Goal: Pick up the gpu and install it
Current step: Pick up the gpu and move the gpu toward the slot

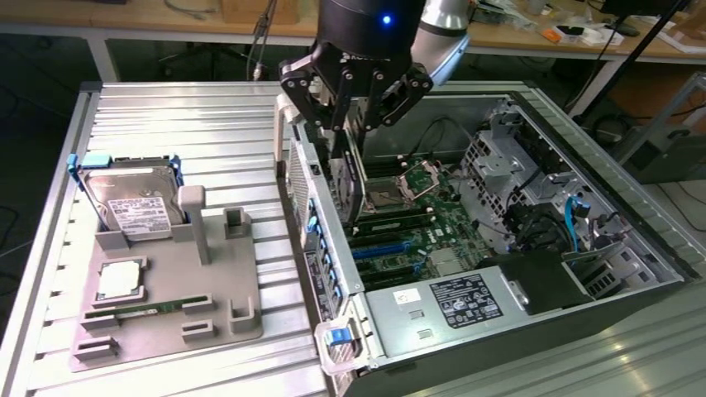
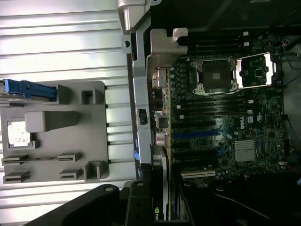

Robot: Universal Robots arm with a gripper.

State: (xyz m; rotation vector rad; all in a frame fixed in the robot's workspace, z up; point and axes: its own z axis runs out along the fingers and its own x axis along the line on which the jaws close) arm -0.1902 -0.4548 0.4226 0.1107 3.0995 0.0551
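The gpu (image 1: 350, 178) hangs on edge as a thin dark card, its lower end just above the motherboard (image 1: 425, 236) inside the open computer case. My gripper (image 1: 350, 124) is shut on its upper part, directly over the case beside the rear wall (image 1: 312, 207). In the wrist view the gpu's silver bracket (image 2: 160, 165) shows near the top and a green logo between my black fingers (image 2: 138, 202), close to the expansion slots (image 2: 195, 136).
On the exterior view's left, a grey holder (image 1: 215, 281) carries a hard drive (image 1: 132, 205), a processor (image 1: 119, 279) and a RAM stick (image 1: 138, 312). The case also holds a processor socket (image 1: 414, 184), a power supply (image 1: 452, 302) and drive cages (image 1: 497, 165). Ribbed metal tabletop surrounds everything.
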